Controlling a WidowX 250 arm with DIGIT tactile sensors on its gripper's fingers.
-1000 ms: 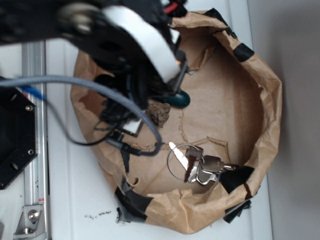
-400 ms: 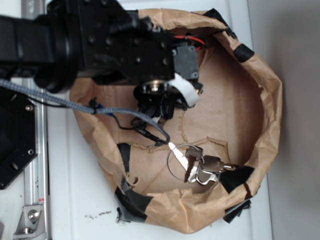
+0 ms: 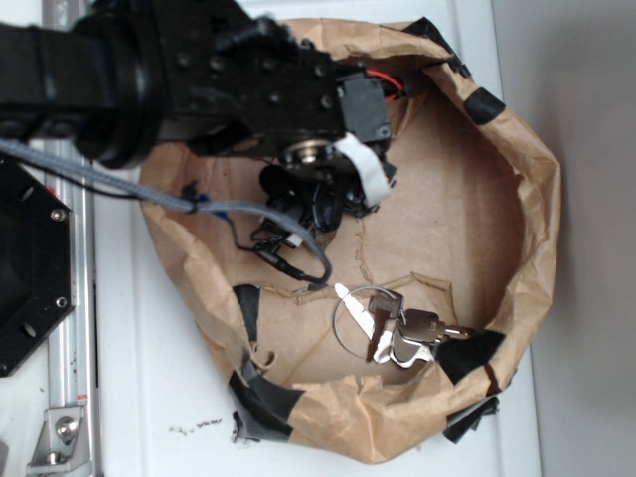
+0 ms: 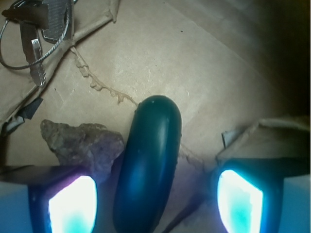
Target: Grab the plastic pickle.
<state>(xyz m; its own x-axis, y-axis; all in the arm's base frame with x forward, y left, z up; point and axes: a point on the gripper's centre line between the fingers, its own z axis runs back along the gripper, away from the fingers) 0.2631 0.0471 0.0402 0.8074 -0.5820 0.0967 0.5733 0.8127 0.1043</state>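
Wrist view: plastic pickle (image 4: pixel 147 165) between spread gripper (image 4: pixel 155 199) jaws, brown rock (image 4: pixel 82 145) touching its left, keys (image 4: pixel 36 26) beyond; exterior view: arm (image 3: pixel 199 79) hides pickle, paper bag (image 3: pixel 527 199) rim around.

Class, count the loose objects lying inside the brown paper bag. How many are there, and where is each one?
3. The plastic pickle lies between the open gripper's fingers; the brown rock touches its left side; the keys lie apart, near the bag's lower rim. The arm may hide others.
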